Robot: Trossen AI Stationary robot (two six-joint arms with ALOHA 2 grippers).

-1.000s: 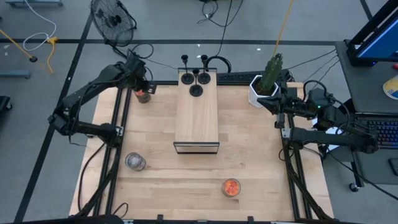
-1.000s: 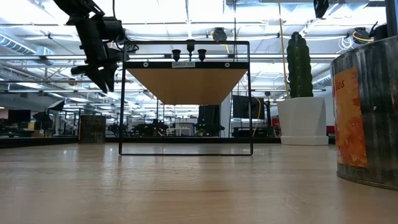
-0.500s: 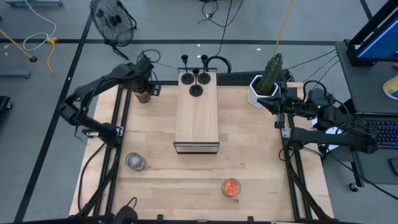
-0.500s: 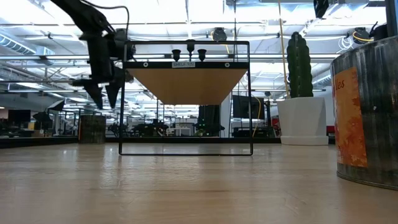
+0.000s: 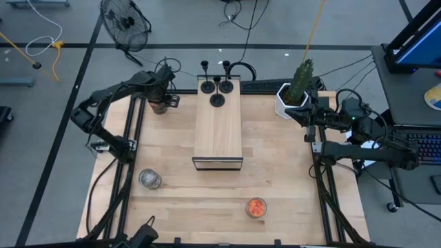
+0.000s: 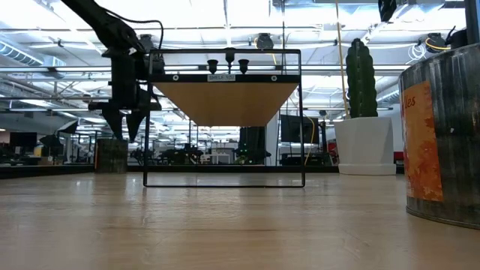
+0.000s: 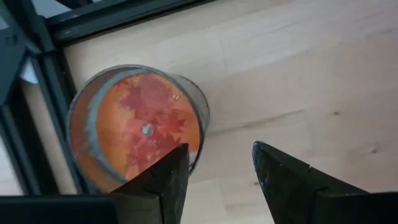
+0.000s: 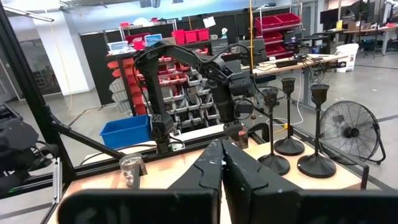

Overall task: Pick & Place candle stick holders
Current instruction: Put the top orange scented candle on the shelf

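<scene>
descent of the left gripper has brought it, fingers spread, right over the orange-red glass cup at the table's far left corner, so a grasp looks imminent; right gripper waits pinched together beside the cactus.

The left pincer, fingers parted, hovers over an orange-red glass cup standing on the wooden table.
</scene>
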